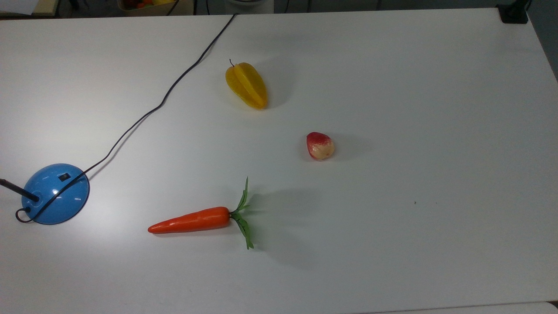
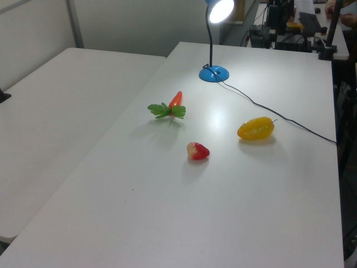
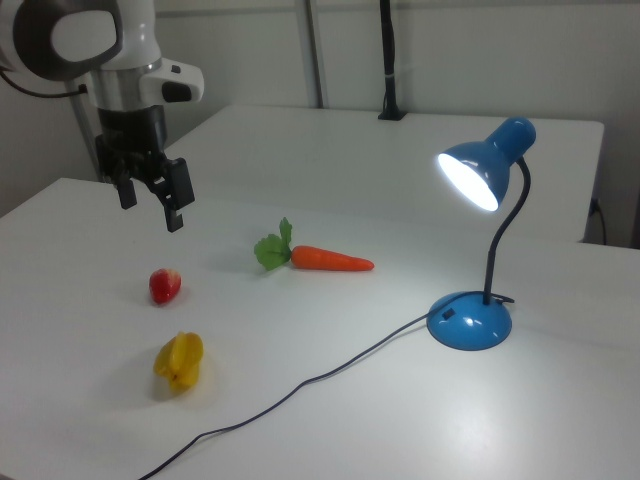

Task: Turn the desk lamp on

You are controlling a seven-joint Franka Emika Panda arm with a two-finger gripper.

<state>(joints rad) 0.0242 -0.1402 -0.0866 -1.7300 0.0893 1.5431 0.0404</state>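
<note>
Hand (image 3: 150, 198) (fingers apart) raised above table, well apart from lit desk lamp (image 3: 470, 320).

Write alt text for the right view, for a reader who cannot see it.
A blue desk lamp stands lit on a white table, its cord trailing toward the right view's lower left. The robot's gripper hangs above the table at the right view's left, over a carrot, a red fruit and a yellow starfruit.
</note>
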